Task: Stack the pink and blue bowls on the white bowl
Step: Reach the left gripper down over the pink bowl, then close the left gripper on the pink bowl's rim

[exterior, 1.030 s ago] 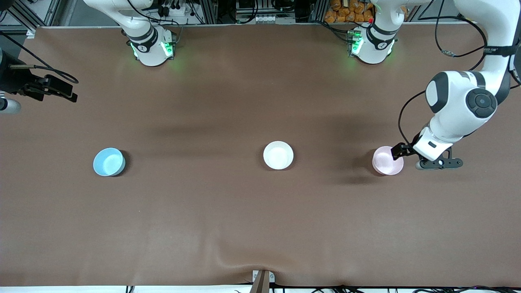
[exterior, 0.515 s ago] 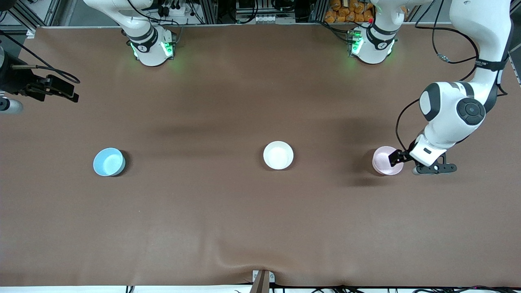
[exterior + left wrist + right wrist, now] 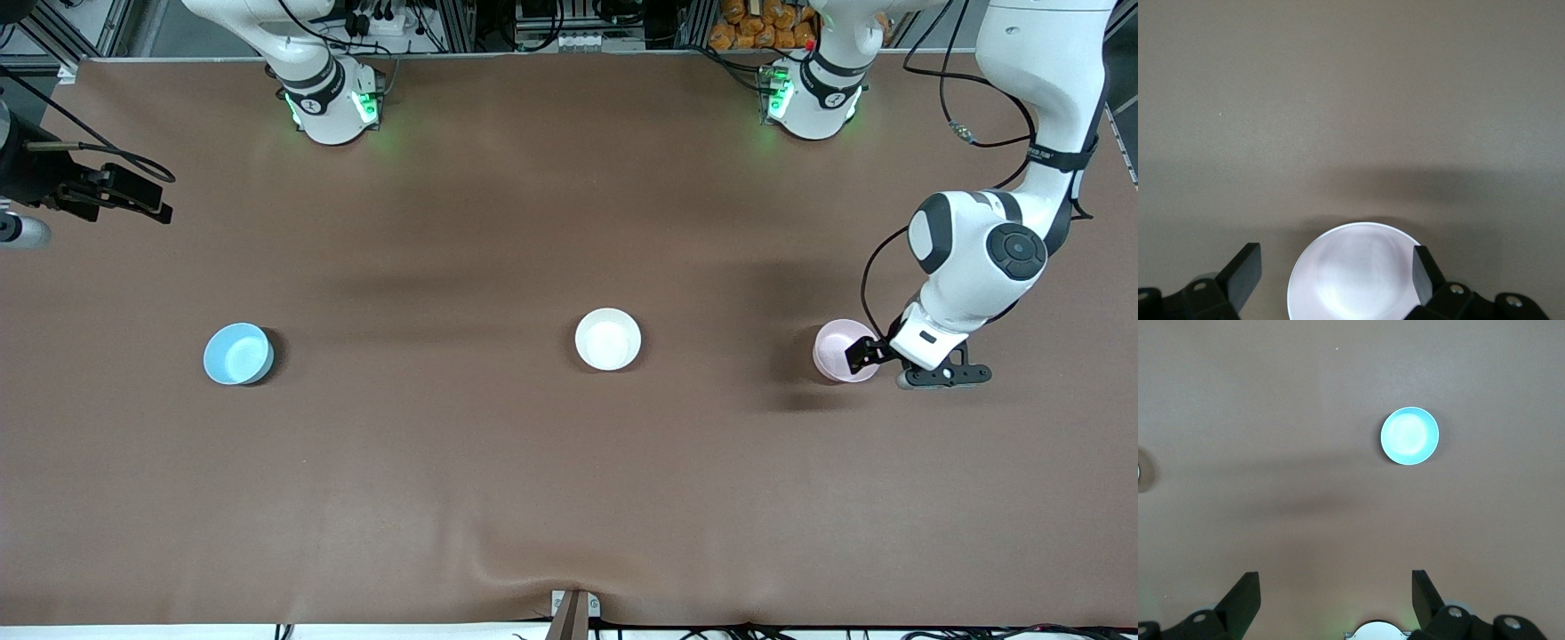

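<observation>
The pale pink bowl (image 3: 836, 351) sits on the table toward the left arm's end. My left gripper (image 3: 867, 356) is open and low over it, at the rim on the side toward the left arm's end. In the left wrist view the pink bowl (image 3: 1351, 280) lies between the spread fingers (image 3: 1423, 267) of the left gripper (image 3: 1335, 263), one finger at its rim. The white bowl (image 3: 607, 339) sits mid-table. The light blue bowl (image 3: 237, 353) sits toward the right arm's end and shows in the right wrist view (image 3: 1409, 435). My right gripper (image 3: 147, 203) waits high, open and empty (image 3: 1335, 587).
All three bowls stand in one row across the brown table cloth (image 3: 533, 489), well apart. The arm bases (image 3: 331, 102) stand at the edge farthest from the front camera. A small bracket (image 3: 573, 609) sits at the edge nearest the front camera.
My left gripper has come down and moved slightly toward the front camera onto the pink bowl's rim. The bowls and the right arm have not moved.
</observation>
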You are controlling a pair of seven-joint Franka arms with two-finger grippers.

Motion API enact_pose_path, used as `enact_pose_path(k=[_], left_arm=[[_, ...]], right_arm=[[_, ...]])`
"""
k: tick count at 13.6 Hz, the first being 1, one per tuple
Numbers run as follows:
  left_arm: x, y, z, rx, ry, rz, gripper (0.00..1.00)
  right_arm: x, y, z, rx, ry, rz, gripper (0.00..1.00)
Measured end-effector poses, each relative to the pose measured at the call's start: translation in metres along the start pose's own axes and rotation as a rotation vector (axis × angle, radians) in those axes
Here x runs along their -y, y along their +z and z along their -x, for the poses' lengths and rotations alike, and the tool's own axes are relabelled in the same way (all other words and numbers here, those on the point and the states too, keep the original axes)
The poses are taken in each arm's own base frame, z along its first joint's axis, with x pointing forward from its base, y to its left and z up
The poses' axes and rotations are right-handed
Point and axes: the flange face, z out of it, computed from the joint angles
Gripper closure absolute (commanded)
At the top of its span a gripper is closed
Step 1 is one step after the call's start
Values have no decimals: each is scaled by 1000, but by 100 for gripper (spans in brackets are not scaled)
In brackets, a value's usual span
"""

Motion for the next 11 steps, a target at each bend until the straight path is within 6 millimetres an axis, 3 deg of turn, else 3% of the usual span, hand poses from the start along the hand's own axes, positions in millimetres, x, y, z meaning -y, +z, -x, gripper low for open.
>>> enact_pose_path(k=[11], left_arm=[[4, 14, -5, 11, -22, 9, 0]], right_arm=[[7, 1, 0, 0, -13, 2, 0]])
